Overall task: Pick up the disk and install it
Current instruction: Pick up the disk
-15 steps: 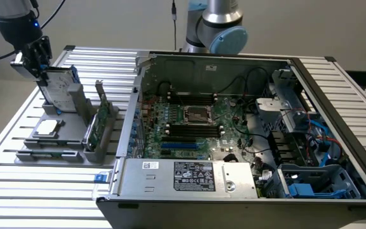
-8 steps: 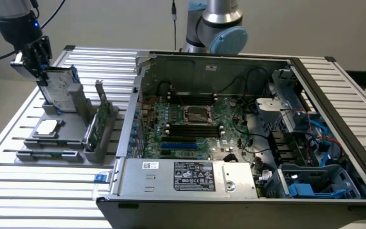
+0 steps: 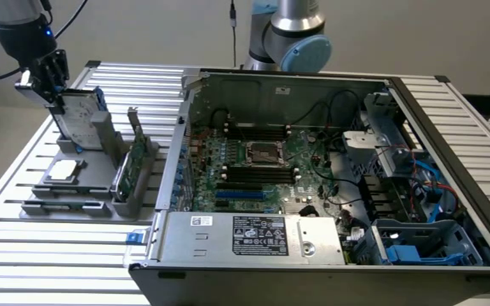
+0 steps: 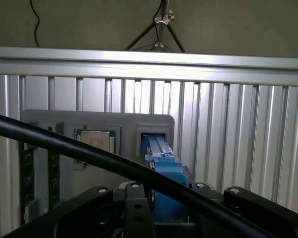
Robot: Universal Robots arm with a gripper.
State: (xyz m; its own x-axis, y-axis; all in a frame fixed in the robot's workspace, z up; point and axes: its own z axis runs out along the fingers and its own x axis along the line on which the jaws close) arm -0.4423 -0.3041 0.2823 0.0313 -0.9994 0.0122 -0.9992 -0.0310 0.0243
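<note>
The gripper [image 3: 53, 95] straddles the standing disk [image 3: 74, 121], clamped or not I cannot tell; label print illegible.

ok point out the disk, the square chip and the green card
disk [image 3: 76, 124], exterior view, on its labelled metal face
square chip [image 3: 64, 170], exterior view, centre of its silver top
green card [image 3: 134, 167], exterior view, middle of its upright board
</note>
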